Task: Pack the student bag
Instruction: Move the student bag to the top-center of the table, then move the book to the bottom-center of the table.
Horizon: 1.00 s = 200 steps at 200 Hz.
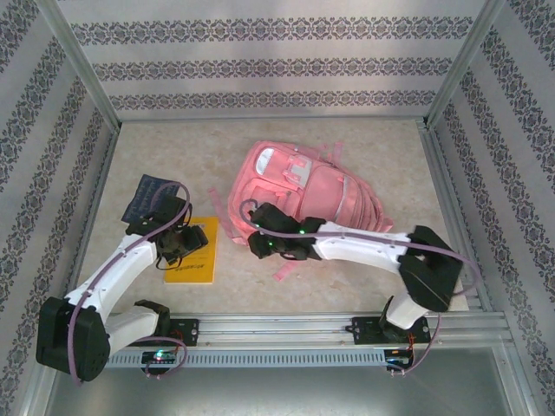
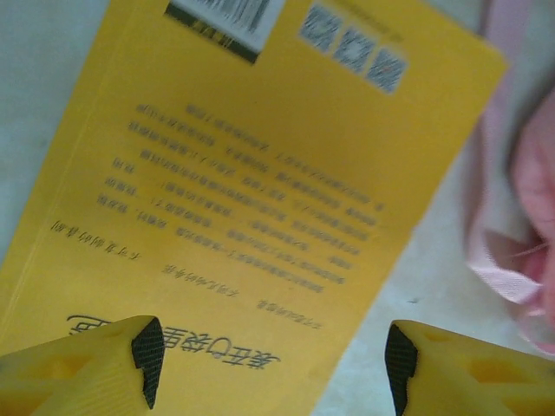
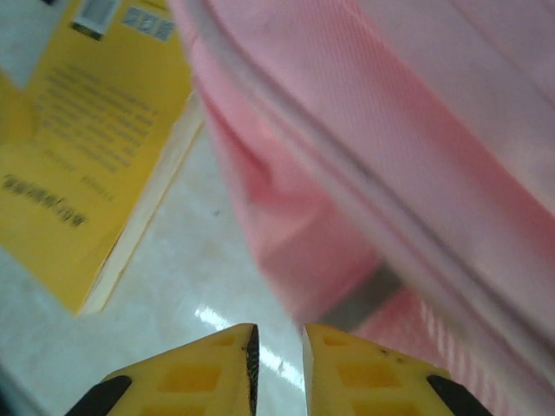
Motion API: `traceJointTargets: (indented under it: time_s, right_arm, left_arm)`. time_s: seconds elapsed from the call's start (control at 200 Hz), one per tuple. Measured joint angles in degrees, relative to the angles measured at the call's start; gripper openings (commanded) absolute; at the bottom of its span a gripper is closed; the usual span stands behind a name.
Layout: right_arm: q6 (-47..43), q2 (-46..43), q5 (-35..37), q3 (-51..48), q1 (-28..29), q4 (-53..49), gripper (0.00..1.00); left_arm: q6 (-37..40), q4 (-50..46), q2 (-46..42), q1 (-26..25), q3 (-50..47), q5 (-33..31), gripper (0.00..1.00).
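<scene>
Book pickup is judged underway: yellow book (image 2: 260, 199) is framed by left jaws, set apart; right jaws, barely parted and empty, beside student bag (image 1: 312, 186); book must be gripped next

Book (image 1: 198, 257) lies left of student bag (image 1: 316, 192) — both on table (image 1: 173, 147).

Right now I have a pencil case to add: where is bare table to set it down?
Bare tabletop runs along the back wall beyond the pink backpack, and right of it. Crowded between the yellow book and the backpack.
</scene>
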Motion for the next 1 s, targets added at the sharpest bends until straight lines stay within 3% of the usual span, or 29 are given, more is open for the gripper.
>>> traceJointTargets:
  time_s: [0.17, 0.36, 0.525, 0.625, 0.784, 0.889, 0.999]
  right_arm:
    - [-0.17, 7.56, 2.34, 6.32, -3.34, -1.38, 0.27]
    - [-2.38, 11.04, 7.72, 13.25, -7.39, -2.62, 0.44]
    - [-4.17, 9.29, 8.22, 14.01, -8.46, -2.78, 0.55]
    - [-4.35, 5.20, 6.71, 11.85, -8.22, -1.92, 0.58]
    - [-3.91, 1.07, 1.38, 8.55, -8.07, -0.31, 0.58]
    - [-3.58, 2.67, -2.01, 7.67, -8.07, -0.20, 0.58]
    - [-3.50, 6.12, -3.96, 7.61, -7.96, -0.20, 0.60]
  left_arm:
    - [-1.05, 0.68, 0.28, 0.04, -3.91, 0.39, 0.69]
    - [-2.56, 4.15, 0.42, 0.09, -8.55, 2.80, 0.67]
    - [-2.99, 9.49, 2.03, -0.48, -9.25, 7.89, 0.65]
    - [-3.69, 14.29, 3.63, -4.31, -9.20, 10.84, 0.64]
    - [-5.49, 18.69, 4.90, -14.95, -8.48, 14.73, 0.63]
    - [-6.38, 14.97, -0.02, -17.66, -9.46, 16.50, 0.64]
    - [-6.32, 7.63, -9.05, -17.62, -8.28, 13.11, 0.67]
